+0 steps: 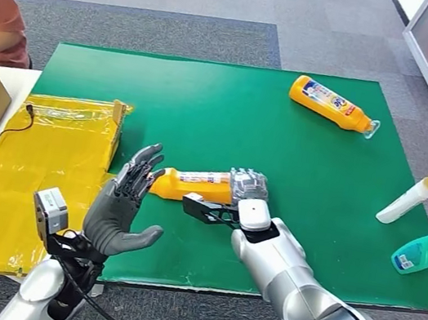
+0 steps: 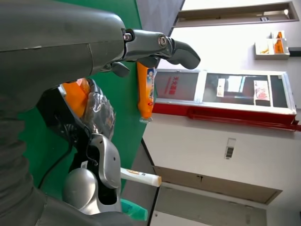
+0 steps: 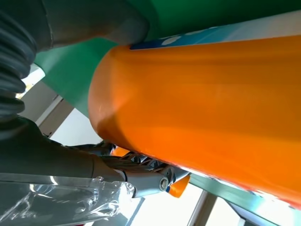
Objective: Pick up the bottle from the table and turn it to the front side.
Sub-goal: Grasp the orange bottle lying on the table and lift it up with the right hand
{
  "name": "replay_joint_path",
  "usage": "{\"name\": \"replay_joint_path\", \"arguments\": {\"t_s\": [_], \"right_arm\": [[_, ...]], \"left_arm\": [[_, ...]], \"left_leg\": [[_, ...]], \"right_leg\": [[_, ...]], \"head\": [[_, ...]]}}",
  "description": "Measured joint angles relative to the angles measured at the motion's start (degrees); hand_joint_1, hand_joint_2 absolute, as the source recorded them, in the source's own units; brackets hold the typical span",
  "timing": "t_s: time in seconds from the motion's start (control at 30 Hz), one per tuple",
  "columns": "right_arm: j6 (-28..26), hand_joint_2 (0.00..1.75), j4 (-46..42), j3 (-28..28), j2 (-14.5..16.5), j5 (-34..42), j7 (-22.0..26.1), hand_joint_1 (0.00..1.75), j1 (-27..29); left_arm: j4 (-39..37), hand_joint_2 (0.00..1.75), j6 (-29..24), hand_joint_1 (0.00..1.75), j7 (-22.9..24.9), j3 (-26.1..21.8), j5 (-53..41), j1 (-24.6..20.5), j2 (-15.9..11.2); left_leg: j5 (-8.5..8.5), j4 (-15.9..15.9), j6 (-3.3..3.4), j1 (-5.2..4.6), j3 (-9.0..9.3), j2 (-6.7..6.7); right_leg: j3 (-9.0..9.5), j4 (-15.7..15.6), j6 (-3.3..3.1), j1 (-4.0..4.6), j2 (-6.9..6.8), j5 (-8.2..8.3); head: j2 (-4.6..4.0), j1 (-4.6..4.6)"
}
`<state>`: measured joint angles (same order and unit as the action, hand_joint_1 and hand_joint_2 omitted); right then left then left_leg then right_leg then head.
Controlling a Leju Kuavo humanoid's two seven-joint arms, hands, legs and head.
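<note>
Left hand: fingers spread, holding nothing, raised just beside the bottle's neck end | Right hand: fingers wrapped around the base of the orange bottle | Bottle: lying on its side, mid green mat on worktop | Second orange bottle: at mat's far edge, well apart.

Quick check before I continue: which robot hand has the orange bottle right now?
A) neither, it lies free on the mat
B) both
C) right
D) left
C: the right robot hand is wrapped around the orange bottle, which fills its wrist view, while the left robot hand is open with fingers spread beside the bottle's end.
</note>
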<state>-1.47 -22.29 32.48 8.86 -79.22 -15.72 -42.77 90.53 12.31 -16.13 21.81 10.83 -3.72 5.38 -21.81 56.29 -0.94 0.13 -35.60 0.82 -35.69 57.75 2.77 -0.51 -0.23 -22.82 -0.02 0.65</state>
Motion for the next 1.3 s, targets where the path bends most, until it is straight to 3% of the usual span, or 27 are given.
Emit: {"name": "replay_joint_path", "arguments": {"t_s": [0.4, 0.57, 0.77, 1.03, 1.3], "right_arm": [[-1.67, 1.75, 0.39, -0.47, 0.31, 0.58, 0.56, 1.75, 0.21], [-4.05, 1.75, 0.22, -2.72, 0.32, 4.55, 2.94, 1.75, 0.26], [-6.67, 1.75, -3.34, -8.78, 0.22, 14.59, 10.12, 1.75, 0.13], [-2.93, 1.75, -12.42, -16.33, -0.64, 32.46, 19.78, 1.75, 1.85], [-0.45, 1.75, -26.52, -20.51, -3.60, 58.53, 25.28, 1.75, 8.16]], "left_arm": [[0.00, 1.75, -0.51, 0.00, 0.00, 0.07, 0.01, 0.04, -0.02], [0.00, 1.75, -0.80, 0.00, 0.01, 0.05, -0.03, 0.15, -0.02], [0.14, 1.75, -1.59, 0.00, 0.05, -0.03, -0.26, 1.15, -0.23], [1.28, 1.75, -2.75, 0.00, -1.20, -0.37, -0.52, 2.33, -0.90], [3.02, 1.75, -5.01, 0.00, -3.68, -0.67, -1.42, 2.57, -2.36]], "left_leg": [[0.00, 0.00, 0.00, 0.00, 0.00, 0.00], [0.00, 0.00, 0.00, 0.00, -0.02, 0.00], [0.00, 0.00, 0.00, 0.00, -0.03, 0.00], [0.00, 0.00, 0.00, 0.00, -0.04, 0.00], [-0.01, 0.00, 0.00, 0.00, -0.06, -0.02]], "right_leg": [[0.00, 0.00, 0.00, 0.00, 0.00, 0.00], [0.00, 0.01, 0.00, 0.00, 0.00, 0.00], [-0.02, 0.01, 0.00, 0.00, -0.01, 0.00], [-0.03, 0.01, 0.00, 0.00, -0.01, 0.00], [-0.04, 0.00, 0.01, 0.00, -0.02, -0.01]], "head": [[0.00, 0.01], [0.00, 0.00], [0.00, 0.00], [0.00, 0.00], [0.00, -0.01]]}}
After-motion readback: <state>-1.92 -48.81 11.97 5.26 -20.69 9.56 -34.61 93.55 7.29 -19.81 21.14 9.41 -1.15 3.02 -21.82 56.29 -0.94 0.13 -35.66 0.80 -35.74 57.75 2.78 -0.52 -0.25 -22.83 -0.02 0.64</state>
